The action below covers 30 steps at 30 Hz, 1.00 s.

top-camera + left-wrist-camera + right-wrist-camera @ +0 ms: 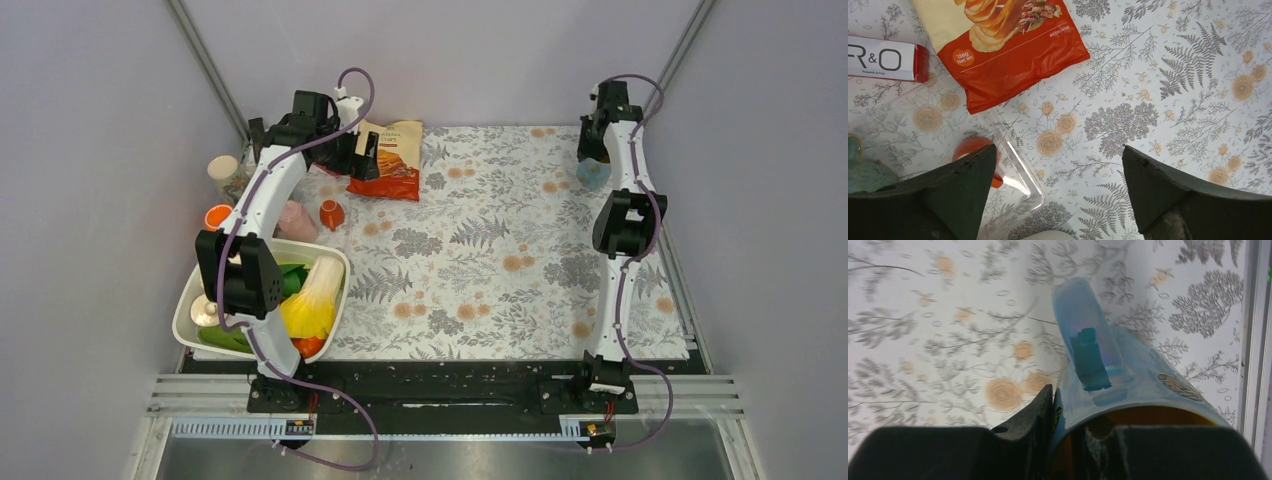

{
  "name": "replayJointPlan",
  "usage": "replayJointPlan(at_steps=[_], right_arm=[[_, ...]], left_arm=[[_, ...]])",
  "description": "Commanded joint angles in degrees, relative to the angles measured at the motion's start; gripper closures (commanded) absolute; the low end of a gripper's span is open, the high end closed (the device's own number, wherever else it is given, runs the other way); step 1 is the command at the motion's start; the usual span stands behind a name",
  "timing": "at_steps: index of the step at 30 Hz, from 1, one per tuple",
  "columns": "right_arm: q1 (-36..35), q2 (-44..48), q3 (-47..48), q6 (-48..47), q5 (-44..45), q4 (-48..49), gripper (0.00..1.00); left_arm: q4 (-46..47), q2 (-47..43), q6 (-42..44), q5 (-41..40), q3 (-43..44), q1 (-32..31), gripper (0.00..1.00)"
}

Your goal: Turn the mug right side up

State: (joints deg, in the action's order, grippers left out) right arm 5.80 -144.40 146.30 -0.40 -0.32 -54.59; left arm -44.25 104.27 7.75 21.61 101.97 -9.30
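The mug point(1143, 385) is light blue with an orange-brown inside and a blue handle point(1088, 347). In the top view it point(592, 175) sits at the far right of the flowered cloth, under my right wrist. My right gripper point(1068, 432) is shut on the mug's rim, one finger outside the wall and one inside the mouth. The mug's mouth faces the wrist camera. My left gripper point(1058, 170) is open and empty above the cloth at the far left, next to a chip bag point(1008, 45).
An orange chip bag point(390, 160), a small orange pot point(331, 214), a pink item point(297, 220) and a clear lid point(1013, 170) lie at the far left. A white basket point(190, 310) of toy vegetables stands at the near left. A metal rail point(1255, 340) runs along the cloth's right edge.
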Motion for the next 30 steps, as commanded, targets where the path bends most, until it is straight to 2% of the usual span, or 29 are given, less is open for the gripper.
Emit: replayJointPlan(at_steps=[1, 9, 10, 11, 14, 18, 20, 22, 25, 30], right_arm=[[1.7, 0.5, 2.7, 0.1, 3.7, 1.3, 1.00], [2.3, -2.7, 3.3, 1.7, 0.7, 0.5, 1.00], [2.4, -2.5, 3.2, 1.4, 0.5, 1.0, 0.97], [2.4, -2.4, 3.2, 1.1, 0.5, 1.2, 0.90], [2.5, -2.2, 3.4, 0.8, -2.6, 2.1, 0.77], [2.5, -1.1, 4.5, -1.0, -4.9, 2.2, 0.41], [2.5, 1.1, 3.8, -1.3, -5.4, 2.2, 0.25], [2.4, 4.3, 2.4, -2.2, -5.6, 2.2, 0.04], [2.5, 9.9, -0.7, -3.6, -6.4, 2.2, 0.01], [2.3, 19.9, -6.8, -4.4, -10.6, 1.5, 0.01]], left_arm=[[1.6, -3.9, 2.5, -1.2, -1.3, 0.3, 0.01], [1.0, -4.0, 3.8, -2.1, -2.4, 0.4, 0.01], [1.0, -3.9, 3.9, -2.2, -2.5, 0.5, 0.01], [1.0, -3.9, 4.1, -2.1, -2.5, 0.5, 0.01], [0.9, -3.7, 4.3, -2.2, -2.6, 0.5, 0.01], [-1.4, -2.7, 7.9, -1.5, -1.5, 0.5, 0.01], [-8.0, -0.4, 13.4, -1.8, 2.7, 0.6, 0.01], [-16.5, 3.2, 20.2, -3.9, 8.8, 0.7, 0.01], [-25.5, 7.6, 32.1, -9.0, 14.3, 0.9, 0.01], [-30.2, 12.2, 50.6, -19.4, 16.2, 1.0, 0.03]])
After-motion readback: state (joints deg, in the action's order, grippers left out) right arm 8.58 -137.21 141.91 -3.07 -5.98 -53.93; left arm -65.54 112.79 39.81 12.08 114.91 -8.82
